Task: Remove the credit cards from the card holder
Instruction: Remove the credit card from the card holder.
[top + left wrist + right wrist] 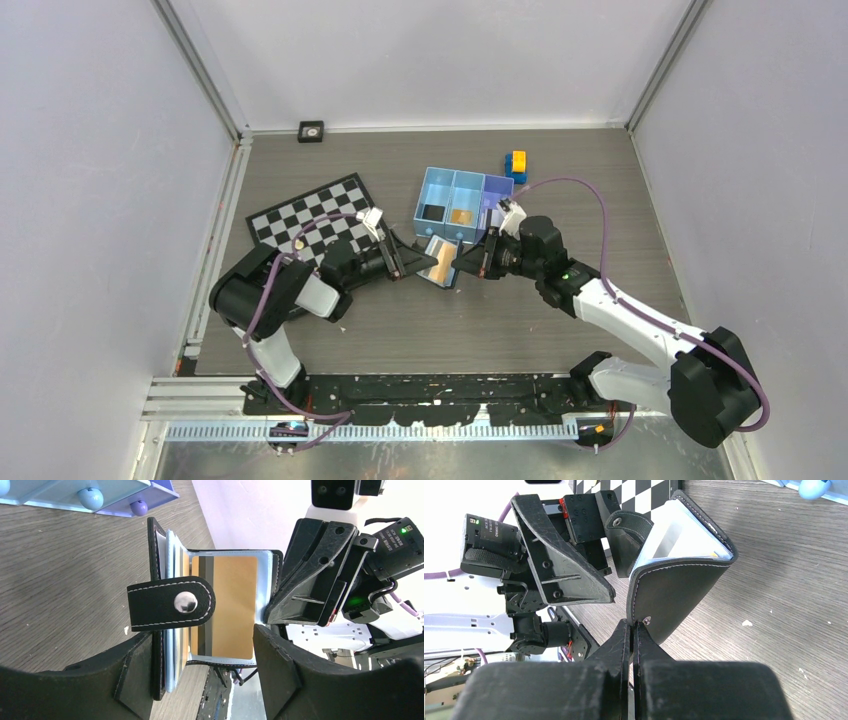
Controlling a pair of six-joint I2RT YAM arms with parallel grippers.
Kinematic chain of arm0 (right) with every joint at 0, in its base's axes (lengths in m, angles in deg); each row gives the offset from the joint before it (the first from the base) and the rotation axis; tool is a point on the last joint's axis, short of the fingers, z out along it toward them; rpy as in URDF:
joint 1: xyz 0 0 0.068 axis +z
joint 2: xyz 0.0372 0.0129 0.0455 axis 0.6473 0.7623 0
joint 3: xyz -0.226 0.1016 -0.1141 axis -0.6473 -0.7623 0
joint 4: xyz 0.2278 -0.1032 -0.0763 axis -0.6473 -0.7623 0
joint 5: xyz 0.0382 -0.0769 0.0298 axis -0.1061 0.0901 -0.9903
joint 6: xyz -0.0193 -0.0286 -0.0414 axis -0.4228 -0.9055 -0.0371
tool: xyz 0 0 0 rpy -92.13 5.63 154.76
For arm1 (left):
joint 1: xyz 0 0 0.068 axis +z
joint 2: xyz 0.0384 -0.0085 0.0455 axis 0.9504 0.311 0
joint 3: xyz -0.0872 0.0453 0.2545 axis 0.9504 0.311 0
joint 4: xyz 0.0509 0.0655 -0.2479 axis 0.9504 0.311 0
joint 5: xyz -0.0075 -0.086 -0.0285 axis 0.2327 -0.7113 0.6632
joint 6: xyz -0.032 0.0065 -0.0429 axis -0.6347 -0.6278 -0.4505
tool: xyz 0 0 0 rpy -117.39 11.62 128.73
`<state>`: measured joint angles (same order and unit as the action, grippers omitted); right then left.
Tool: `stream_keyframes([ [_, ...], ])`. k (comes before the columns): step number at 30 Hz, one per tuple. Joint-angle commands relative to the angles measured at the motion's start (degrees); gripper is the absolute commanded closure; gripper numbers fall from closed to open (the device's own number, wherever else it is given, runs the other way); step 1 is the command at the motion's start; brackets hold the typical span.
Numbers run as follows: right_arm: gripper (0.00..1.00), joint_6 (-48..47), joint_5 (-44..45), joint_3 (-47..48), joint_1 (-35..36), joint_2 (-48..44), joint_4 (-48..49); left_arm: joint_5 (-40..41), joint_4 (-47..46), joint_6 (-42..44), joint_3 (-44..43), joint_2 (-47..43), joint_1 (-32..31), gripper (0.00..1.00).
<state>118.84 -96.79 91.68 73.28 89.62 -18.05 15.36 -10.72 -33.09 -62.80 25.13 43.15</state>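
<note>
Holder status: you've got the card holder (441,262) at centre frame in the top view, just below the light-blue tray (437,172), opened up between your two grippers. Right gripper (634,628) is fully closed, pinching the edge of the black cover. Left gripper (202,652) has its jaws wide, one on either side of the holder; can't tell if they press on it. Gold-orange card (232,605) sits in its pocket, with the snap strap (170,604) lying across it.
</note>
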Motion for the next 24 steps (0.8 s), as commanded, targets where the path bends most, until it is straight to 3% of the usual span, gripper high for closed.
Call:
stream_keyframes([
  [1, 0.99, 0.45, -1.81, 0.54, 0.57, -1.61, 3.64, -0.91, -4.97, -0.32, 0.41, -1.36, 0.43, 0.35],
  [3, 1.00, 0.51, -1.80, 0.55, 0.60, -1.53, 3.69, -0.91, -3.70, 0.00, 0.08, -1.43, 0.43, 0.41],
  [14, 0.99, 0.00, -0.11, 0.83, 0.61, -2.47, 1.80, 1.72, 14.29, 7.83, -1.06, -8.71, 0.43, 0.93],
  [18, 0.92, -1.28, 7.24, 2.07, 0.54, -3.12, -4.42, 4.28, 16.02, 10.18, 0.99, -14.41, 0.86, 1.00],
  [24, 0.74, -1.01, 15.81, 2.60, -0.55, -5.31, -10.87, 6.98, 20.90, 13.61, 3.23, -24.07, 1.22, 1.00],
])
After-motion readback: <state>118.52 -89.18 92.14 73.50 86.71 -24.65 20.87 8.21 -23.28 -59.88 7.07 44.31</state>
